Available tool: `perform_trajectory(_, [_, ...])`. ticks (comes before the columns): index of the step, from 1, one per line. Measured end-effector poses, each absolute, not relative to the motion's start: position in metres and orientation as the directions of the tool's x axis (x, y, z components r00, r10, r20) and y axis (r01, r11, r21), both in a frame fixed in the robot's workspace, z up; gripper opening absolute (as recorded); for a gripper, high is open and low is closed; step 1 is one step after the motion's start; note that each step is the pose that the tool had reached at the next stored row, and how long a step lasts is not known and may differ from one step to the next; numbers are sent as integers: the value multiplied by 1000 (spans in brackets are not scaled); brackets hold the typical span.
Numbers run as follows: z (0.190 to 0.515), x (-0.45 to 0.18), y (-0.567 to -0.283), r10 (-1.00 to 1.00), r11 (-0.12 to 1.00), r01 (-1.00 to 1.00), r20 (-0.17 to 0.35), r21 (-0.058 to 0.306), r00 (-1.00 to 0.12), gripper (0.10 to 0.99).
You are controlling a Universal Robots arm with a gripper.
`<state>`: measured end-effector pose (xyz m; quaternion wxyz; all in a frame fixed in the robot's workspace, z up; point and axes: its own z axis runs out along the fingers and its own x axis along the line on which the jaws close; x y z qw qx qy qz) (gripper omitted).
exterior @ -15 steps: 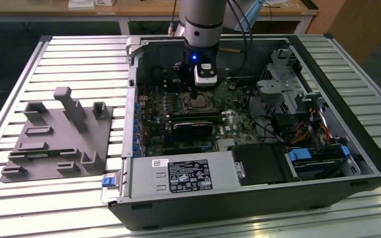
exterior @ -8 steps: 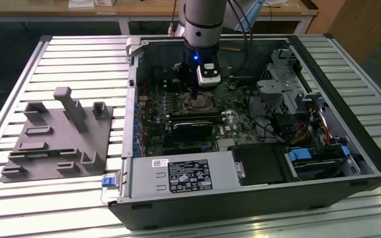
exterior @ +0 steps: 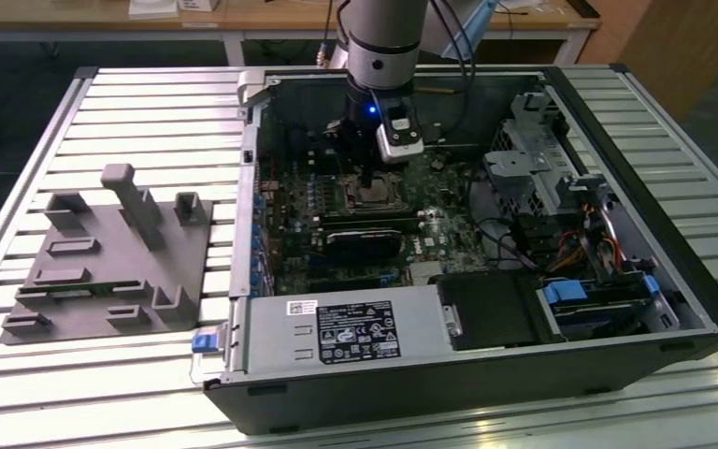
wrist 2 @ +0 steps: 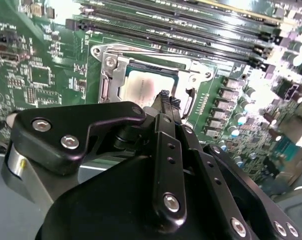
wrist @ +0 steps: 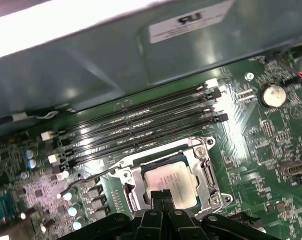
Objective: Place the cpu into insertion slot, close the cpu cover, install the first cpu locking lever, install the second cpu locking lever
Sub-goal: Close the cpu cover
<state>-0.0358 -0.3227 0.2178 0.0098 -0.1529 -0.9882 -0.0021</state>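
Observation:
The cpu (wrist: pixel 173 181) (wrist 2: pixel 139 88), a square chip with a dull silvery top, lies in the insertion slot (exterior: pixel 369 195) on the green motherboard. The cpu cover (wrist: pixel 205 167) (wrist 2: pixel 114 71), a silver frame with a square window, lies down around it. A thin silver locking lever (wrist: pixel 88 181) juts out from the socket's side, standing free of the board. My gripper (wrist: pixel 161 195) (wrist 2: pixel 166 97) (exterior: pixel 374 180) hangs just above the edge of the chip, with its black fingertips together and nothing between them.
Long black memory slots (wrist: pixel 140 127) run beside the socket. The open computer case (exterior: pixel 658 215) holds a silver-grey power supply (exterior: pixel 356 332) at the front and drive bays (exterior: pixel 546 159) at the exterior view's right. A grey fixture (exterior: pixel 109 257) stands on the slatted table at the exterior view's left.

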Motion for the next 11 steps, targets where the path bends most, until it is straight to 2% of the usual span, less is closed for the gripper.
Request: perform_trajectory(11, [217, -36, -323, 163, 987, 163, 6, 4, -987, 106])
